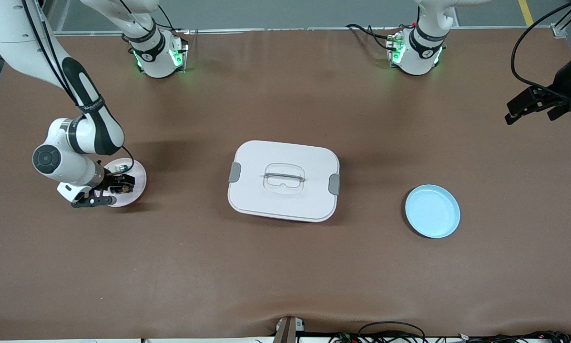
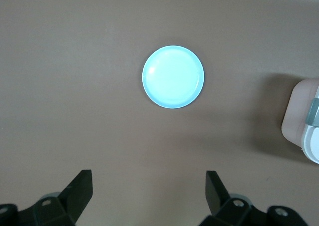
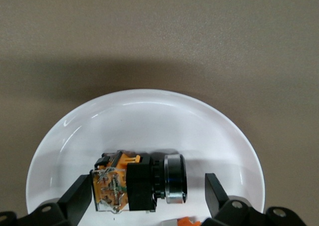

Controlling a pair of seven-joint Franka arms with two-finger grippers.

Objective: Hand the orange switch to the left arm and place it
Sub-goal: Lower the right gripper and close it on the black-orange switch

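Observation:
The orange switch (image 3: 134, 181), a small black block with an orange and clear end and a metal ring, lies on its side on a pale pink plate (image 1: 137, 178) at the right arm's end of the table. My right gripper (image 3: 148, 193) is low over that plate, open, with one finger on each side of the switch (image 1: 123, 189). The white box (image 1: 283, 180) with grey clips sits mid-table. Near the table's edge at the left arm's end, my left gripper (image 1: 513, 110) hangs open and empty, high above the table.
A light blue plate (image 1: 432, 211) lies between the box and the left arm's end; the left wrist view shows this plate (image 2: 173, 77) and a corner of the box (image 2: 303, 120). A small white-and-green part (image 1: 120, 167) shares the pink plate (image 3: 144, 116).

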